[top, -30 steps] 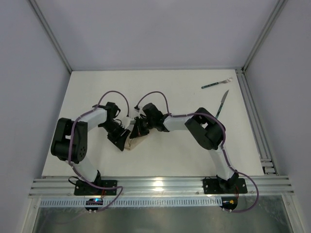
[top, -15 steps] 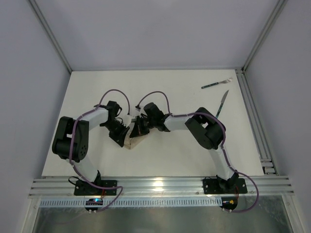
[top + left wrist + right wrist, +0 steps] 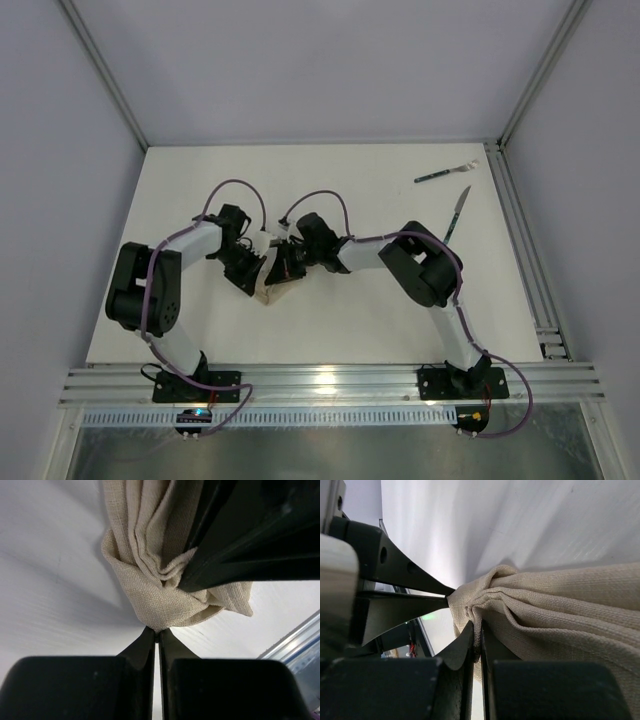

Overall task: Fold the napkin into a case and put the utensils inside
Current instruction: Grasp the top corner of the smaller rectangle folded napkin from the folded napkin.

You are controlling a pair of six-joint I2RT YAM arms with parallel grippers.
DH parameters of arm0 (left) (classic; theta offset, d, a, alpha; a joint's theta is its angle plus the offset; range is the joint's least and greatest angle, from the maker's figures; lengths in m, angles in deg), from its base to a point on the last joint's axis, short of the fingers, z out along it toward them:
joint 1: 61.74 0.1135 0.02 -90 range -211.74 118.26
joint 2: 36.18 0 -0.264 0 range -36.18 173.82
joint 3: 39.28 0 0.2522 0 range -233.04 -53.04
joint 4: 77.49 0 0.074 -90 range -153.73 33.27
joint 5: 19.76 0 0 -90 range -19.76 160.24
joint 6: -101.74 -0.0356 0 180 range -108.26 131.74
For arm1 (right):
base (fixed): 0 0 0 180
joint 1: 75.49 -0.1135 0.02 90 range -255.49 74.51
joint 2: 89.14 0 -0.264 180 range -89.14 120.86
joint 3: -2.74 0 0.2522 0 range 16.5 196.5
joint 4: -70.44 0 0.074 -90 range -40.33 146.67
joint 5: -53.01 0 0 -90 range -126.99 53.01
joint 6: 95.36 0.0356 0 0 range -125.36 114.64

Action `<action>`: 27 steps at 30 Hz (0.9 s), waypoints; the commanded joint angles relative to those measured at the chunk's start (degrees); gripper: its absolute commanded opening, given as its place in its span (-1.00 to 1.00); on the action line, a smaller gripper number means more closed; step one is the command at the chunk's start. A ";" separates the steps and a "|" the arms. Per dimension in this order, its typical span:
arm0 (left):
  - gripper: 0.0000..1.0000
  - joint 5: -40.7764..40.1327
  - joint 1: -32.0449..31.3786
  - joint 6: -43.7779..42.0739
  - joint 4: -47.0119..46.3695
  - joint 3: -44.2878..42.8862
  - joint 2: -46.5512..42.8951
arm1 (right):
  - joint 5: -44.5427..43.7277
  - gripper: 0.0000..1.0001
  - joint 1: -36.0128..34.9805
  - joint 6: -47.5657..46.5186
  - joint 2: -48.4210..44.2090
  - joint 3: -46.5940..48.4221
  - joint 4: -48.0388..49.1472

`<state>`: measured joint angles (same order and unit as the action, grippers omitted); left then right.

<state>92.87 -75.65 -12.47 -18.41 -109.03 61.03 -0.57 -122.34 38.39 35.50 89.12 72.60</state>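
Note:
The beige napkin [image 3: 274,291] is bunched into folds on the table between the two arms, mostly hidden under them from above. My left gripper [image 3: 158,632] is shut on a gathered corner of the napkin [image 3: 160,600]. My right gripper [image 3: 478,630] is shut on a fold of the napkin [image 3: 560,610] from the other side, its dark fingers [image 3: 235,555] crossing the left wrist view. The two grippers [image 3: 268,262] meet over the cloth. The fork [image 3: 445,173] and the knife [image 3: 457,212], both green-handled, lie at the far right of the table. No formed case shows.
A metal rail [image 3: 520,240] runs along the table's right edge, just beside the utensils. Aluminium rails [image 3: 330,385] span the near edge where the arm bases stand. Grey walls enclose the white table [image 3: 330,190] on three sides.
My left gripper has closed on the napkin's corner and shifted slightly toward the right gripper. The right gripper has kept its hold; the utensils have not moved.

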 commanded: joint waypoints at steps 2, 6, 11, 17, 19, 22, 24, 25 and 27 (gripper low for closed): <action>-1.00 -2.77 -0.50 -0.84 -8.41 -1.41 -1.41 | 4.09 -0.92 -2.37 1.95 1.13 0.15 4.11; -0.96 -4.26 -0.24 -1.54 -8.41 -2.37 -1.15 | 2.87 -0.93 -2.46 6.95 2.62 0.50 8.24; -0.36 -5.23 0.99 -1.81 -4.90 -4.39 -1.84 | -1.43 -0.92 -1.84 12.05 4.65 -0.62 14.30; -0.18 -8.66 2.57 0.30 -2.52 -5.53 -10.53 | -6.80 -0.92 -0.87 18.22 3.33 -4.76 21.78; -0.18 -9.97 2.23 1.61 -1.82 -6.76 -12.12 | -8.03 -0.93 -0.79 18.48 2.63 -5.38 22.48; -0.16 -11.64 -1.89 2.58 -1.72 -6.94 -13.80 | -8.30 -0.93 -0.79 19.62 2.45 -6.70 24.14; -0.14 -12.52 -4.62 2.76 -2.51 -6.07 -12.93 | -8.47 -0.92 -0.79 21.20 2.54 -7.23 25.03; -0.15 -13.57 -6.98 2.85 -2.78 -5.89 -12.05 | -8.82 -0.93 -0.79 21.81 2.71 -7.58 26.43; -0.16 -13.93 -8.49 3.11 -3.22 -5.54 -8.99 | -9.18 -0.93 -0.79 23.04 2.71 -8.54 27.40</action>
<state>80.92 -81.51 -10.72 -20.99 -115.04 48.64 -6.91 -123.37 58.76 39.50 81.97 95.87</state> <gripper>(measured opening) 0.424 0.073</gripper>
